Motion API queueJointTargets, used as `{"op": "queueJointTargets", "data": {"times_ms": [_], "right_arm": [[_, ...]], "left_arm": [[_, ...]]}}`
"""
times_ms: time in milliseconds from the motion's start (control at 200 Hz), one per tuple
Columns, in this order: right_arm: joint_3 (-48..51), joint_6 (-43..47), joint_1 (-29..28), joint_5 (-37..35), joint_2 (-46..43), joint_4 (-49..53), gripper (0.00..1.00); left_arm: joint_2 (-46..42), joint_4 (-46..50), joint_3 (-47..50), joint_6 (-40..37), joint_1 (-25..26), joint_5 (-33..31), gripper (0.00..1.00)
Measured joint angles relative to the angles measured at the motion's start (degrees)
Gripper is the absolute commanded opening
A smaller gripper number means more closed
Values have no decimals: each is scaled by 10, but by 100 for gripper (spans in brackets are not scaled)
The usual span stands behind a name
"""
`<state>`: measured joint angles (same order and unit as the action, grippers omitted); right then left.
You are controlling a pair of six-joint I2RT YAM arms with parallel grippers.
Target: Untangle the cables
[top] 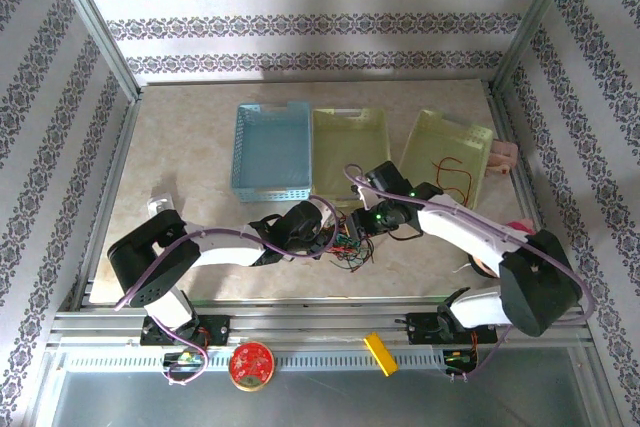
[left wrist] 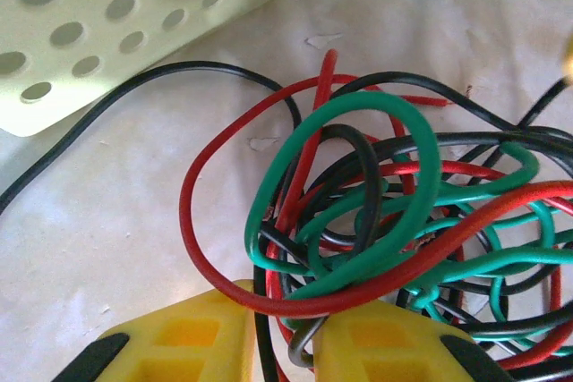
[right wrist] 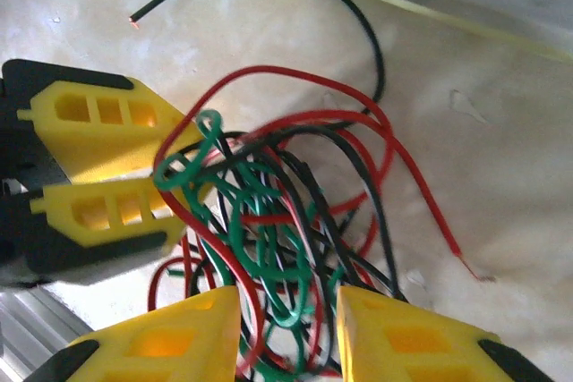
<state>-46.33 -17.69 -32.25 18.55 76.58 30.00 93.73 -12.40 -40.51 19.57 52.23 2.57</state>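
The cables (top: pixel 350 251) lie as a tangled clump of red, green and black strands on the table between both arms. My left gripper (left wrist: pixel 285 328) is part open at the cables (left wrist: pixel 376 212): black, red and grey strands run through the narrow gap between its yellow fingers. From the right wrist, the left gripper (right wrist: pixel 195 163) is beside a green loop at the clump's edge. My right gripper (right wrist: pixel 288 328) stands open, its fingers straddling loose strands of the cables (right wrist: pixel 269 212). Both the left gripper (top: pixel 333 233) and the right gripper (top: pixel 358 226) meet over the clump.
Behind the clump stand a blue basket (top: pixel 272 150), a yellow-green basket (top: pixel 350 144) and a second yellow-green basket (top: pixel 470 142) holding a red cable (top: pixel 455 179). The perforated basket wall (left wrist: pixel 134 6) is close to the clump. Metal frame rails (top: pixel 110 177) border the table.
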Motion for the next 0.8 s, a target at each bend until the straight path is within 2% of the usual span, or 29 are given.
{"op": "queueJointTargets", "data": {"times_ms": [240, 500, 799], "right_arm": [[56, -21, 33, -14, -42, 15, 36], [49, -23, 32, -26, -100, 5, 44], [-18, -6, -9, 5, 9, -20, 46]], "left_arm": [[1, 0, 0, 0, 0, -3, 21], [2, 0, 0, 0, 0, -2, 21], [5, 0, 0, 0, 3, -3, 21]]}}
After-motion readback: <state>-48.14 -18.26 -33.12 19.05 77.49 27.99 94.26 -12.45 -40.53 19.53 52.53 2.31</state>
